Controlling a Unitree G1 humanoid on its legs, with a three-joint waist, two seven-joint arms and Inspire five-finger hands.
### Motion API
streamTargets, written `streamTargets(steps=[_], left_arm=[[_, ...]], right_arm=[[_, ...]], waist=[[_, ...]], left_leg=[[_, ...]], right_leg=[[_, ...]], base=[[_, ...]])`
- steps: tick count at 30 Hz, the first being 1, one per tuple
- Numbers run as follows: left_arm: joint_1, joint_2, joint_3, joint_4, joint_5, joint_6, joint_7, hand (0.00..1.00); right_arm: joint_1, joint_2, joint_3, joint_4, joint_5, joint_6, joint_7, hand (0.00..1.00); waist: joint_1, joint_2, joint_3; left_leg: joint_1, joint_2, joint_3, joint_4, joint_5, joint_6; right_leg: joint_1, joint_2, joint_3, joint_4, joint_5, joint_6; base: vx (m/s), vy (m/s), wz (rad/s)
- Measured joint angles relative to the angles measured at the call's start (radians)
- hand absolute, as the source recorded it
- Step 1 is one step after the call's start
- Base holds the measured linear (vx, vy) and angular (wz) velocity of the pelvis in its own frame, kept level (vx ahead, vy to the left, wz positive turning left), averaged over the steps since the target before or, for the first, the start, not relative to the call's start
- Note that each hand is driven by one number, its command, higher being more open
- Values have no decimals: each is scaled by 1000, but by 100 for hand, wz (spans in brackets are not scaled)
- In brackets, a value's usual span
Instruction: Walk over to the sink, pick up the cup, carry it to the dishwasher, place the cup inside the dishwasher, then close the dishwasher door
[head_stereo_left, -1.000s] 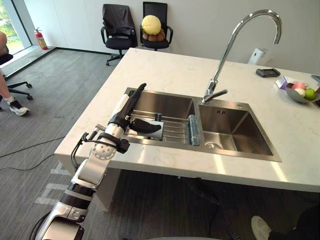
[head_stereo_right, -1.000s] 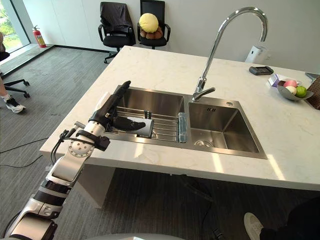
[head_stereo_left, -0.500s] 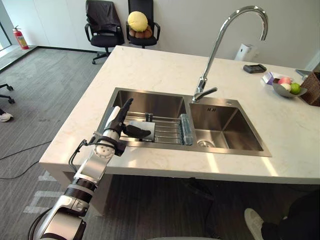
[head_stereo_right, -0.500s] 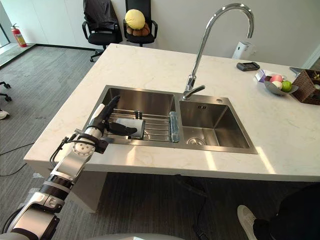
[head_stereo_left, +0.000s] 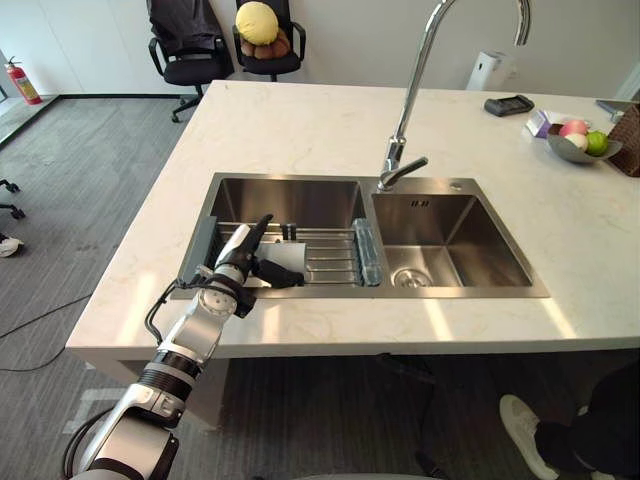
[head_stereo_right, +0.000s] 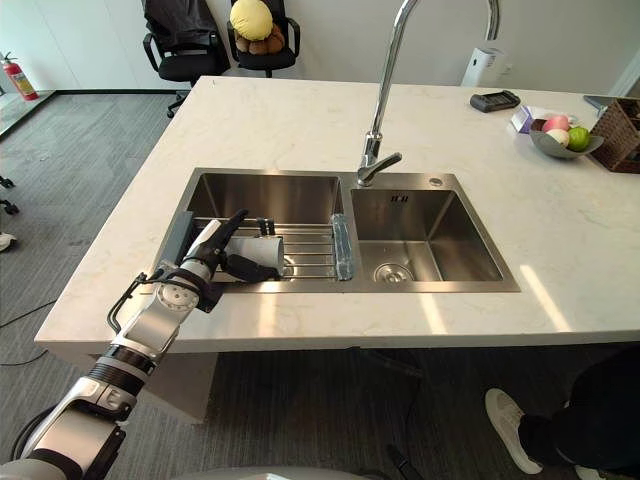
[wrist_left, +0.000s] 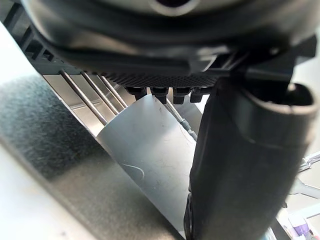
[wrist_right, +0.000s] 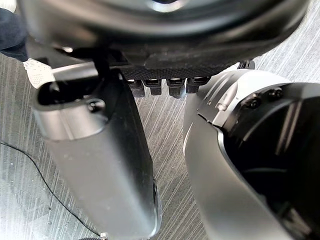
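A pale grey cup (head_stereo_left: 288, 256) lies on its side on the wire rack (head_stereo_left: 328, 262) in the left basin of the steel sink (head_stereo_left: 470, 250). My left hand (head_stereo_left: 243, 256) reaches into that basin from the front left corner. It is open, with its fingers straight above the cup's left side and its thumb (head_stereo_right: 252, 268) stretched along the cup's near side. In the left wrist view the cup (wrist_left: 150, 150) lies just past the thumb (wrist_left: 240, 165), close to the palm. My right hand (wrist_right: 100, 160) hangs open over the floor.
A tall curved faucet (head_stereo_left: 405, 110) rises behind the sink's divider. A clear item (head_stereo_left: 365, 250) lies at the rack's right end. A fruit bowl (head_stereo_left: 578, 143) and a phone (head_stereo_left: 509, 104) sit on the far right counter. Office chairs (head_stereo_left: 190, 45) stand beyond it. A person's shoe (head_stereo_left: 522, 425) is on the floor at the lower right.
The camera has shifted, so the whole counter sits differently in view. My left hand has sunk lower in the left basin toward its front rim, still beside the cup.
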Motion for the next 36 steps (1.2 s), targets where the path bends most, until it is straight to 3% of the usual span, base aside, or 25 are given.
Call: streamTargets(steps=[9, 19, 29, 30, 36], left_arm=[[-39, 5, -1, 1, 195, 65, -82, 100], [-45, 7, -23, 22, 390, -20, -62, 100], [-49, 12, -70, 66, 512, -23, -62, 100], [-50, 11, -72, 69, 526, -23, -62, 0], [-74, 9, -96, 109, 585, -26, -52, 0]], right_arm=[[-5, -12, 19, 0, 11, -1, -24, 100], [-4, -53, 86, -2, 33, -3, -29, 100], [-4, -62, 126, 0, 48, -21, -42, 100], [-4, -63, 128, 1, 48, -21, -42, 100], [-7, -69, 150, 15, 48, -31, -43, 100]], waist=[[-15, 17, 4], [-19, 51, 22], [-26, 57, 26], [-26, 58, 26], [-33, 58, 27]], left_leg=[[2, 0, -5, 0, -3, -3], [3, 3, -7, 0, -5, -5], [3, 3, -7, 0, -5, -6], [3, 3, -7, 0, -5, -6], [3, 2, -9, 0, -6, -7]], right_leg=[[0, 1, 5, -7, 3, 5], [0, 4, 5, -9, 7, 11], [-3, 4, 7, -9, 7, 11], [-3, 4, 7, -9, 7, 11], [-3, 5, 8, -9, 7, 11]], base=[[-8, -6, -2], [-2, -3, -1], [0, 0, 0], [0, 0, 0], [0, 0, 0]])
